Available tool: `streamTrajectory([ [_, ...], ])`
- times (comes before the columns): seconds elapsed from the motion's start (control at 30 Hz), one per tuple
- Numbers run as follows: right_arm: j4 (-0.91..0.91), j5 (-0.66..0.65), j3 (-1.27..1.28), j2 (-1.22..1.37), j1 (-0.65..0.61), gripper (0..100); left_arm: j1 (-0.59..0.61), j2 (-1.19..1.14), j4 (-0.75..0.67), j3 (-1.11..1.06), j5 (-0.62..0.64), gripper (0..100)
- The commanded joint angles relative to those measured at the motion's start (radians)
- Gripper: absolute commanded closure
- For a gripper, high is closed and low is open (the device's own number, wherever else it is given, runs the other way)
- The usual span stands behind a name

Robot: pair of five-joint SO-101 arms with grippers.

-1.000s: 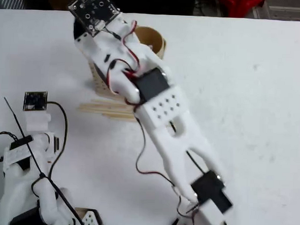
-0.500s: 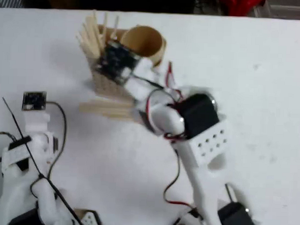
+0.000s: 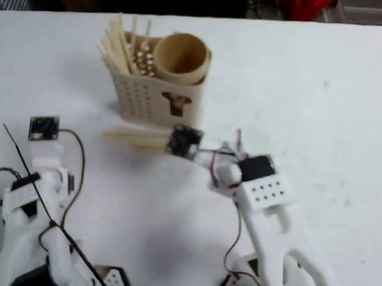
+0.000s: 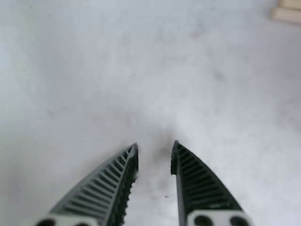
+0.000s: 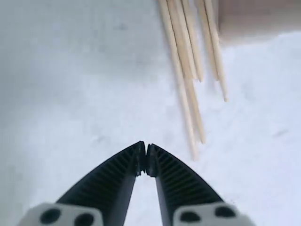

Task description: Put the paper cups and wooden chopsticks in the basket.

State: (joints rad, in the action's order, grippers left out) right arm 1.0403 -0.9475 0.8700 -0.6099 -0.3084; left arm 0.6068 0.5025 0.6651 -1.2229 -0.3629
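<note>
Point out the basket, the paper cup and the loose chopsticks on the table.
basket [image 3: 156,103]: high view, on its perforated front wall.
paper cup [image 3: 181,56]: high view, on its inner wall, standing in the basket.
loose chopsticks [image 5: 181,70]: right wrist view, mid-length on the bundle.

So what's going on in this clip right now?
A paper cup and a bunch of chopsticks stand in the basket. Some loose chopsticks lie on the table just in front of it. The right gripper hovers near their ends, shut and empty. The left gripper sits slightly open over the table, off to the side, holding nothing.
</note>
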Motion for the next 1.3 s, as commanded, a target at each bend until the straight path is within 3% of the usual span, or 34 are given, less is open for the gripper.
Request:
streamTrajectory([
  [0.0,-0.217,0.000,0.068,-0.030,0.094,98.1,0.007,0.007,-0.018,0.002,0.014,87],
  [0.2,-0.478,0.160,0.124,0.035,0.140,98.1,0.007,0.007,-0.018,0.002,0.014,87],
  [0.43,-0.817,0.265,0.121,0.306,0.133,98.1,0.007,0.007,-0.018,0.002,0.014,87],
  [0.73,-1.225,0.275,0.121,0.613,0.082,98.1,0.007,0.007,-0.018,0.002,0.014,87],
  [0.83,-1.236,0.262,0.123,0.642,0.068,98.1,0.007,0.007,-0.018,0.002,0.014,87],
  [1.0,-1.178,0.132,0.173,0.582,0.048,98.1,0.007,0.007,-0.018,0.002,0.014,87],
  [1.27,-0.877,0.064,0.193,0.403,-0.005,98.1,0.007,0.007,-0.018,0.002,0.014,87],
])
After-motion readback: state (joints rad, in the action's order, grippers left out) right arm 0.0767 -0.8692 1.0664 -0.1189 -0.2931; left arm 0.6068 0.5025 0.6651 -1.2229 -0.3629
